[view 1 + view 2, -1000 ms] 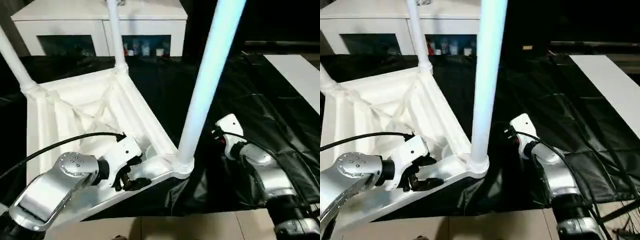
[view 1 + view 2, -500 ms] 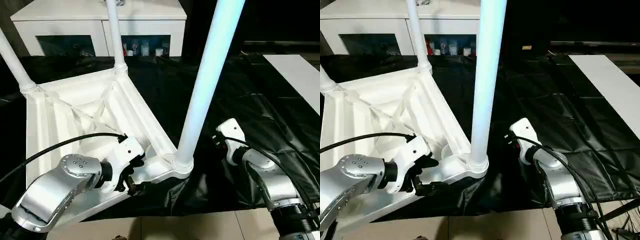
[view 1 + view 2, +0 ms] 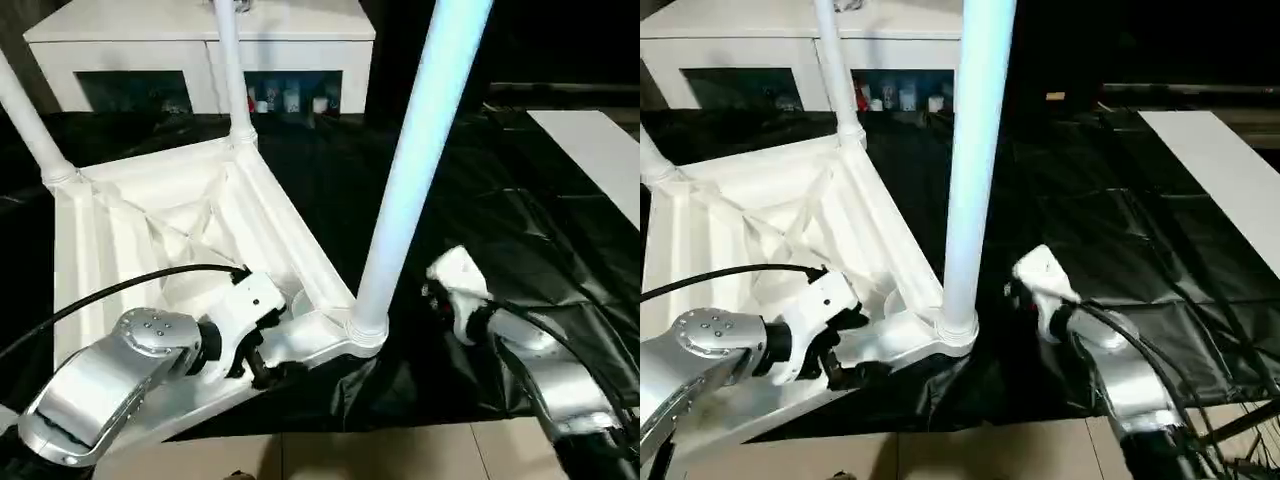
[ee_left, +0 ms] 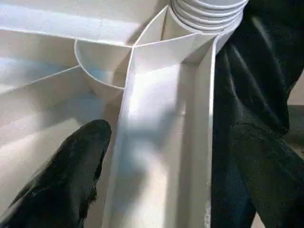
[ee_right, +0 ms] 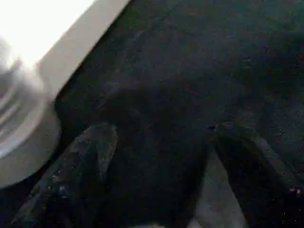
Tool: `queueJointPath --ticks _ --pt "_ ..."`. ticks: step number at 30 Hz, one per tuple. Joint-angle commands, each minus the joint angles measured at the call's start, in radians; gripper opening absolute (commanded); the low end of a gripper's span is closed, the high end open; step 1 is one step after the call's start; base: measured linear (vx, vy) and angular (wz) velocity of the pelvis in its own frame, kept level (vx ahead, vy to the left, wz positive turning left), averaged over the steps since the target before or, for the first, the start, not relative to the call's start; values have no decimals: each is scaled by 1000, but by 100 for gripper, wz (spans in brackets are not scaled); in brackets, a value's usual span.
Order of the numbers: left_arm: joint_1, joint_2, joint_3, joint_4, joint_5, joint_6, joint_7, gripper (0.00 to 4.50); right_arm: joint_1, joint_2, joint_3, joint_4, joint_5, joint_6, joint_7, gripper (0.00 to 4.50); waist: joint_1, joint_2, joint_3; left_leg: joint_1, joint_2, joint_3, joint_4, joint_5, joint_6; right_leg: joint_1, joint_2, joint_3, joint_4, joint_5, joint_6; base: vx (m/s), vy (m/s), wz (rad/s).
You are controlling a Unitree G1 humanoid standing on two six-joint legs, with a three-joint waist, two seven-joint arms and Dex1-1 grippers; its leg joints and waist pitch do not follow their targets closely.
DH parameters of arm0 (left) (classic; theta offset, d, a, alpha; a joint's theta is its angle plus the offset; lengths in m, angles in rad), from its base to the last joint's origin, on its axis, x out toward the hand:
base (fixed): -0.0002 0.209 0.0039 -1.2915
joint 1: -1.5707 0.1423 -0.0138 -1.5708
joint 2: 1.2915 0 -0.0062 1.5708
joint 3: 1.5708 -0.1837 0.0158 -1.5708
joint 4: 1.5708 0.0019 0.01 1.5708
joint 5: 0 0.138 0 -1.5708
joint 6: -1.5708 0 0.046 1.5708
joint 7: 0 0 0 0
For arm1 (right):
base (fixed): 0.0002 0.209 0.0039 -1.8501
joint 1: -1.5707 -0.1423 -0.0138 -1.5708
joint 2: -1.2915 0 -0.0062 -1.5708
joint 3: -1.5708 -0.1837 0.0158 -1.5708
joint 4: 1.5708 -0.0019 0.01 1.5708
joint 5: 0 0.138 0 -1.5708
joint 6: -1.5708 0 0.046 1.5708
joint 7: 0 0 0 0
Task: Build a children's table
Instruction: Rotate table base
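the white tabletop (image 3: 760,230) is seen lying upside down on a black sheet (image 3: 1120,220), its x-ribbed underside facing up, with tapered white legs (image 3: 975,150) standing upright in three of its corner sockets. the left gripper (image 3: 845,350) is held at the near edge rail, just beside the nearest leg's socket. the right arm's white wrist (image 3: 1045,285) is seen over the sheet, near that leg, and a white glass-door cabinet (image 3: 750,60) is seen behind.

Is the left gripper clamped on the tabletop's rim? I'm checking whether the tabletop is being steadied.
No. In the left wrist view the left gripper is open, its fingers apart on either side of the tabletop rim.
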Motion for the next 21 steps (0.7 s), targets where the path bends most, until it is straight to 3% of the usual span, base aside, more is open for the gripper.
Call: queueJointPath --ticks 1,4,5,7,8,12,21 --pt "-8 4 -15 1 9 6 10 447 25 -66 15 -81 50 -5 122 368 6 6 -63 3 13 -4 -70 -113 20 55 -57 45 -83 -50 -190 0 0 0" --pt "-8 3 -19 -3 4 11 13 447 53 -132 20 -138 94 10 224 368 16 4 -61 3 15 -4 -70 -122 36 55 -59 45 -86 -63 -188 0 0 0" --pt "-8 -1 -15 -12 -4 20 16 447 69 -177 19 -166 107 12 273 368 17 9 -61 4 15 -5 -70 -123 34 54 -59 44 -86 -72 -191 0 0 0" --pt "-8 -5 -14 -18 -12 26 18 447 82 -217 10 -197 132 25 321 368 18 2 -60 2 16 -6 -71 -131 38 57 -59 44 -90 -99 -187 0 0 0" --pt "-7 -4 -15 -18 -12 25 18 447 84 -222 9 -202 135 26 328 368 18 8 -60 4 16 -6 -71 -145 39 53 -59 44 -93 -123 -188 0 0 0" --pt "-5 1 -30 -2 0 15 25 447 88 -249 12 -227 146 28 352 368 15 5 -60 3 16 -7 -71 -148 42 53 -60 42 -97 -164 -182 0 0 0" --pt "6 9 -95 68 59 -26 57 447 102 -249 44 -294 158 55 365 368 17 9 -65 3 17 -10 -70 -123 42 52 -58 42 -91 -116 -183 0 0 0"
